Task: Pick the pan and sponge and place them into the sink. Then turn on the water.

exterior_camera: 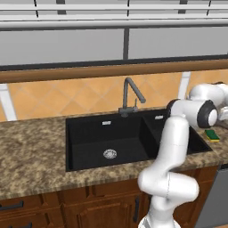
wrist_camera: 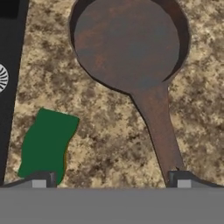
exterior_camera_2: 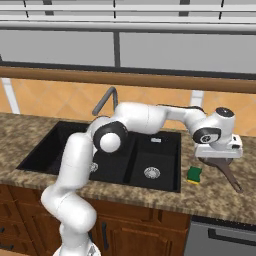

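Note:
The dark brown pan (wrist_camera: 127, 43) lies on the granite counter right of the sink (exterior_camera_2: 55, 131), its long handle (wrist_camera: 159, 127) running toward my right fingertip (wrist_camera: 181, 179). Beside it, nearer the sink, lies the sponge (wrist_camera: 47, 142), green side up; it is also visible as the sponge (exterior_camera_2: 194, 174) and the sponge (exterior_camera: 212, 134). My gripper (wrist_camera: 111, 180) hangs open just above the counter, its fingers spread from the sponge's end to the handle's end, holding nothing. My hand covers part of the pan (exterior_camera_2: 231, 179) in the right base view. No water is in view at the faucet (exterior_camera: 131, 95).
The black double-basin sink (exterior_camera: 102, 133) has round silver drains (exterior_camera: 110, 154). The grey gooseneck faucet (exterior_camera_2: 105, 102) stands behind the left basin. My arm reaches across the right basin. An orange tiled wall rises behind the counter, and wooden cabinets sit below it.

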Robot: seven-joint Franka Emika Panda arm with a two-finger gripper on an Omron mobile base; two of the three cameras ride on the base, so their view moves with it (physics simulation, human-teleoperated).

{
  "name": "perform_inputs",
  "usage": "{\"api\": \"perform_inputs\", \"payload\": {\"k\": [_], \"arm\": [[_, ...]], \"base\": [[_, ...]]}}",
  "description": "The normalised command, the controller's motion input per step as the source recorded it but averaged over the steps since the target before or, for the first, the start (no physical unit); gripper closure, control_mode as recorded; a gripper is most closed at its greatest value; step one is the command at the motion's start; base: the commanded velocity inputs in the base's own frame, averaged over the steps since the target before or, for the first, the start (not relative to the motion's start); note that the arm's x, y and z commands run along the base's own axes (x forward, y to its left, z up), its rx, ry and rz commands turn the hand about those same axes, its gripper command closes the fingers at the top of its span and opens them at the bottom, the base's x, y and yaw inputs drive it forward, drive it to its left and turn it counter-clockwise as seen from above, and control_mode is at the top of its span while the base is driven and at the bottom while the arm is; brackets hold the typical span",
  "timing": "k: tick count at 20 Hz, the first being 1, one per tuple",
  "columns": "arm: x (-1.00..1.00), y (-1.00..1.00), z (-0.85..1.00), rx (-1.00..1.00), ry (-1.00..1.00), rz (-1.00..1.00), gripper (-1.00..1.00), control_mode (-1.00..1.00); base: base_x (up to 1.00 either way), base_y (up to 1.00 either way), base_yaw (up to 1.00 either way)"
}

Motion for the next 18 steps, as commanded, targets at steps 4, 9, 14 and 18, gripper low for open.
{"api": "perform_inputs", "payload": {"k": [4,9,14,18], "arm": [[0.06,0.00,-0.37,-0.01,0.00,0.00,-1.00,-1.00],[0.05,-0.07,-0.35,0.00,0.00,0.00,-1.00,-1.00],[0.03,-0.09,-0.35,0.00,0.00,0.00,-1.00,-1.00],[0.12,-0.17,-0.25,0.00,0.00,0.00,-1.00,-1.00]], "base": [[0.00,0.00,0.00],[0.00,0.00,0.00],[0.00,0.00,0.00],[0.00,0.00,0.00]]}}
